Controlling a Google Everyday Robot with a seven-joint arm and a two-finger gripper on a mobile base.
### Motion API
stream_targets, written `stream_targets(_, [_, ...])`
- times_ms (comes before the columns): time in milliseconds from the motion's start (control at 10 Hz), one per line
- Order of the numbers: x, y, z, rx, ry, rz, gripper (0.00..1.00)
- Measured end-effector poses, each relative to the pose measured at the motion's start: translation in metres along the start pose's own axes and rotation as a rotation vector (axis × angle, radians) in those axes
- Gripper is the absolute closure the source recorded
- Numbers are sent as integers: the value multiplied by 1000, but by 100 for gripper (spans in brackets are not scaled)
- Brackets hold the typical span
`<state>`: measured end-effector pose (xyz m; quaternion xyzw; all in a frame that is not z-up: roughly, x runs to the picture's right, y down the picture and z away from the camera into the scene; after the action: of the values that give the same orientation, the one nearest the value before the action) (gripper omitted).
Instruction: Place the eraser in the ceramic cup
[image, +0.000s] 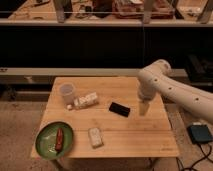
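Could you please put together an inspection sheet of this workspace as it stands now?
Surface: wooden table, level, carrying several loose things.
Job's things: the eraser lies flat near the table's middle, not in the ceramic cup, which stands upright towards the far left corner.
Clutter: a white bottle lies on its side beside the cup. A pale block sits near the front edge. A green plate at front left holds a red item.
Grippers: the gripper points down over the table, to the picture's right of the eraser and apart from it.
Cables: what looks like a dark cable on the floor by a dark box.
Surroundings: dark shelving behind the table.
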<state>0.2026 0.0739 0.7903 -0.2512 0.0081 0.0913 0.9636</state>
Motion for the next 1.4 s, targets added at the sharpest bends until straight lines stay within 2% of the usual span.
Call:
stream_targets(200, [7,-1,34,-35,-49,81,20])
stream_targets(500, [3,-2,35,-34,-58,81,20])
stream_targets(600, [-1,-2,38,-27,-85,98,20])
stream_targets(700, [-10,-3,41,-12,-132,124,20])
stream_targets(900, [-33,-7,52,34,-290,207,20])
stream_targets(1000, [-40,-5,57,36,-340,232,20])
stream_targets(1100, [-45,-2,62,35,-377,250,20])
stream_targets(1200, [-48,-2,63,35,-392,252,20])
stream_targets(1400, [-50,-2,63,35,-393,247,20])
